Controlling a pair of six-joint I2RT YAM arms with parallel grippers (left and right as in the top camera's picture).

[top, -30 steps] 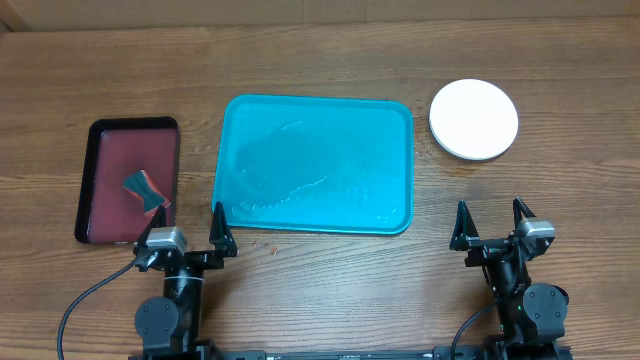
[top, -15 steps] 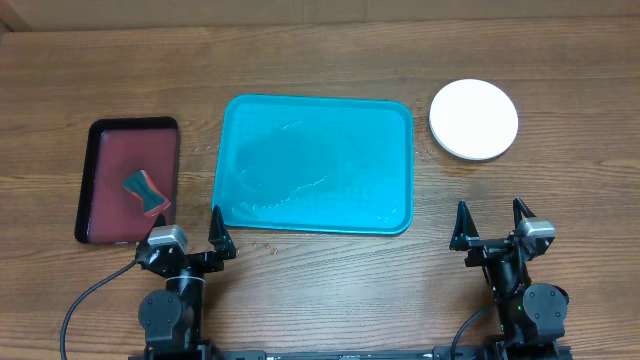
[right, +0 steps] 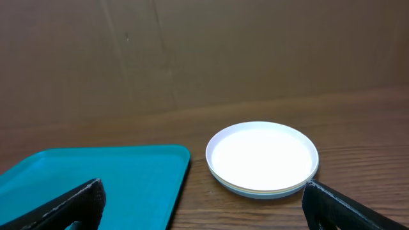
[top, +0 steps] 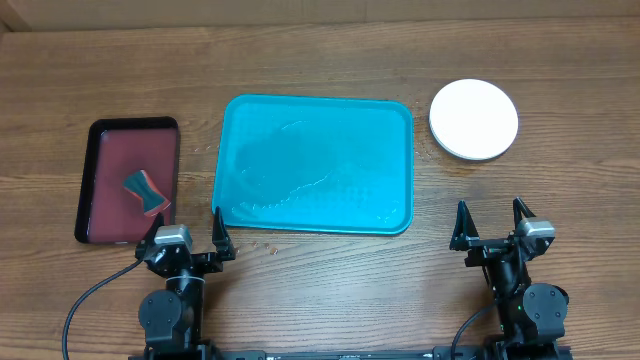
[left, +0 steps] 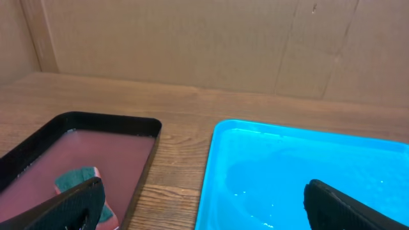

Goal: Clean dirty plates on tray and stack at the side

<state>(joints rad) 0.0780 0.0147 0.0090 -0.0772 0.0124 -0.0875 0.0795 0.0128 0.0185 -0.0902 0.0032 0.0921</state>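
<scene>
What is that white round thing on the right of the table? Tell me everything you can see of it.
The white plate is round and shallow with a low raised rim, apparently smooth plastic, and looks clean. It lies flat, right side up, right of the turquoise tray and apart from it. The right wrist view shows layered edges under its rim, so it probably tops a stack on the wooden table. Nothing else touches it.
</scene>
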